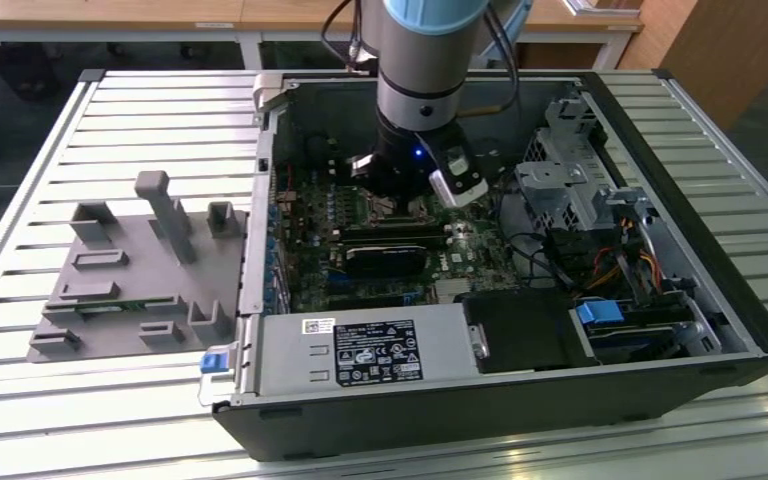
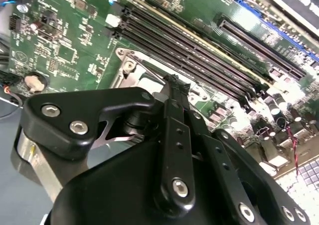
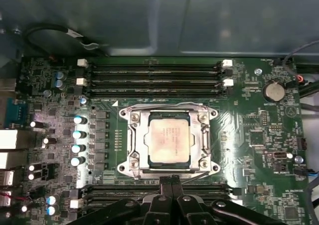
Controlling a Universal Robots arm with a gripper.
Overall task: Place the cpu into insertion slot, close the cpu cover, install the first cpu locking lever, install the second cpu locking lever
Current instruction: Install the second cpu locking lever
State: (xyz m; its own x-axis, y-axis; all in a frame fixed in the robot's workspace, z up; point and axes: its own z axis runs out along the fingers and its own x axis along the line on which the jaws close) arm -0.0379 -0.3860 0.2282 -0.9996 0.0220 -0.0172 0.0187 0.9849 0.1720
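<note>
The cpu [image 3: 169, 141], a silver-grey square, lies flat in the insertion slot, whose metal rim [image 3: 208, 114] frames it. The cpu cover [image 3: 135, 140] is down over the chip's edges. A thin wire lever [image 3: 164, 104] runs along the socket's side towards the memory slots. Another wire lever [image 3: 199, 174] lies along the opposite side, just beside my fingertips. My gripper [image 3: 172, 181] is shut, with its black fingers pressed together and nothing seen between them, at the socket's edge. In the second wrist view the gripper [image 2: 174, 81] points down at the socket's silver corner [image 2: 130, 65]. In the exterior view the gripper [image 1: 391, 200] is deep inside the case.
The green motherboard [image 3: 259, 135] carries long black memory slots [image 3: 154, 78] on both sides of the socket and capacitors [image 3: 77, 140]. The open computer case [image 1: 704, 250] holds a power supply [image 1: 357, 350] and a drive cage [image 1: 558, 190]. A grey fixture [image 1: 131, 280] lies on the slatted table at the exterior view's left.
</note>
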